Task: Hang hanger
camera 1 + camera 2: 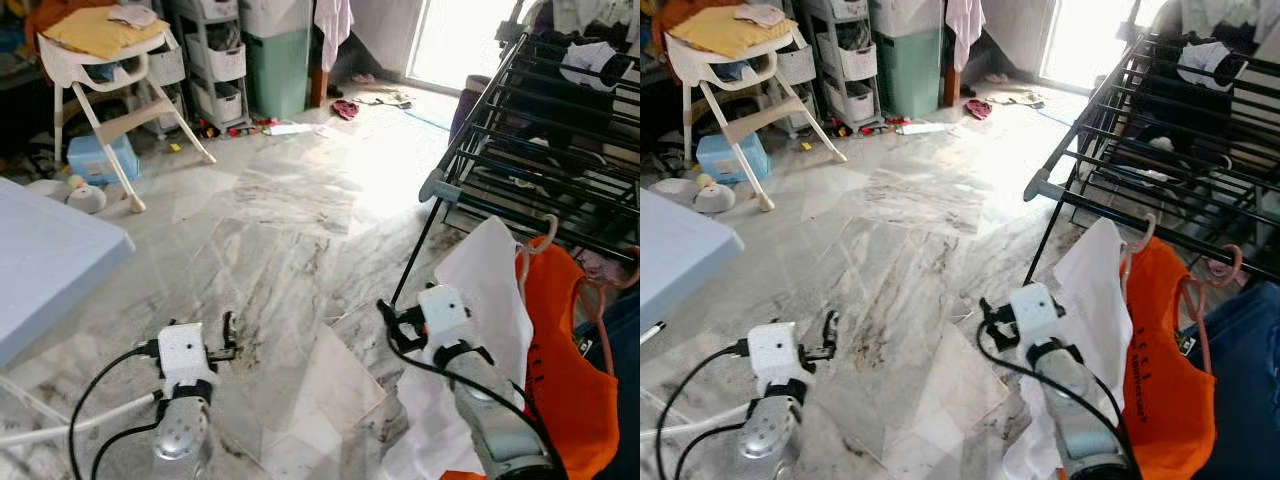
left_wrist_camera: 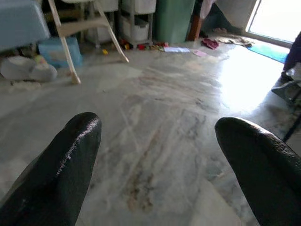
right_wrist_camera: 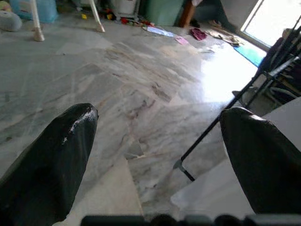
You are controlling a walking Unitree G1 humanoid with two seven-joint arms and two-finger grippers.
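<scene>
— Where's the hanger it's meant to hang?

— Already hooked on the black drying rack (image 1: 520,120): a pink hanger (image 1: 1200,300) carrying an orange shirt (image 1: 1160,370), beside a white garment (image 1: 1095,290). I'd say it was put there to dry.

— And the arms?

— Both low over the marble floor (image 1: 300,230). Right gripper (image 3: 155,155) spread wide, holding nothing, just beside the white garment; left gripper (image 2: 155,155) likewise spread, well apart from the rack.

We stand on a grey marble floor (image 1: 300,240), glossy where daylight pours from a far window (image 1: 455,40); far left we see a white high chair (image 1: 105,75), drawers (image 1: 215,60) and a green bin (image 1: 280,70); a pale blue table (image 1: 45,260) sits near left; a dark drying rack (image 1: 540,140) fills the right.
</scene>
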